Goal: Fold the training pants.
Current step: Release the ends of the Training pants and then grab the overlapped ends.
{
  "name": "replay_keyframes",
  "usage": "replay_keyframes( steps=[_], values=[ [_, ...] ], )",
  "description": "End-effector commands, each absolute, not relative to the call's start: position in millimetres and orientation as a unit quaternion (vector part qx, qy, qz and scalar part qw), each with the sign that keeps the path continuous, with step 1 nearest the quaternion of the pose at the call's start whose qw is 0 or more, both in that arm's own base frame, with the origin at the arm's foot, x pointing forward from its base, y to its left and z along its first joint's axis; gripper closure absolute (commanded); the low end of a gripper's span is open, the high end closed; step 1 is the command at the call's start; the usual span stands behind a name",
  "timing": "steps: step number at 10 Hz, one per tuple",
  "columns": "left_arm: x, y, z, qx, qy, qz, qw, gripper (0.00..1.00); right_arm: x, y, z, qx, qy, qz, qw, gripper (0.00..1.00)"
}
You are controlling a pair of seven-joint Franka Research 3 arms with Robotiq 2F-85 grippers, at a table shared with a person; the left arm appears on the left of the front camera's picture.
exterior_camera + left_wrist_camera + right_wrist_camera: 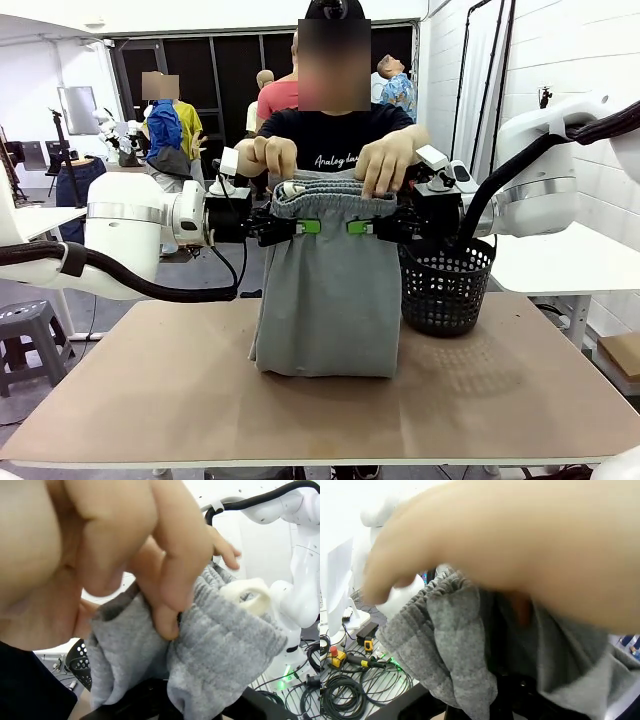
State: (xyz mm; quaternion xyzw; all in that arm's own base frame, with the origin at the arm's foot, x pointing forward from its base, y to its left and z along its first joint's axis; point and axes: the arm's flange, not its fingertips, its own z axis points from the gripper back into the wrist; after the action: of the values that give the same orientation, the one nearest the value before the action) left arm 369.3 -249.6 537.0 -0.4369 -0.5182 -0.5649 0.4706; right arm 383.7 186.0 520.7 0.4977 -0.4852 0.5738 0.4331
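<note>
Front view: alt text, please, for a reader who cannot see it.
The left gripper and right gripper hold grey training pants up just below the waistband, their lower end resting on the table, while a person behind grips the waistband with both hands. A black basket stands beside them.

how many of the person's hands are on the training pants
2: one hand grips the waistband of the training pants above the left gripper, the other hand above the right gripper.
</note>
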Motion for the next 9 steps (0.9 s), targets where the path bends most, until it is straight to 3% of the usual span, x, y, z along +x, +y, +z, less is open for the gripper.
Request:
replay_keyframes(
  steps=[1,9],
  values=[
    [368.0,-251.1,540.6,-0.434,-0.526,-0.560,0.470,1.00,379.4,185.1,521.1,0.502,-0.499,0.564,0.425,1.00],
    [368.0,-251.1,540.6,-0.434,-0.526,-0.560,0.470,1.00,379.4,185.1,521.1,0.502,-0.499,0.564,0.425,1.00]
  ],
)
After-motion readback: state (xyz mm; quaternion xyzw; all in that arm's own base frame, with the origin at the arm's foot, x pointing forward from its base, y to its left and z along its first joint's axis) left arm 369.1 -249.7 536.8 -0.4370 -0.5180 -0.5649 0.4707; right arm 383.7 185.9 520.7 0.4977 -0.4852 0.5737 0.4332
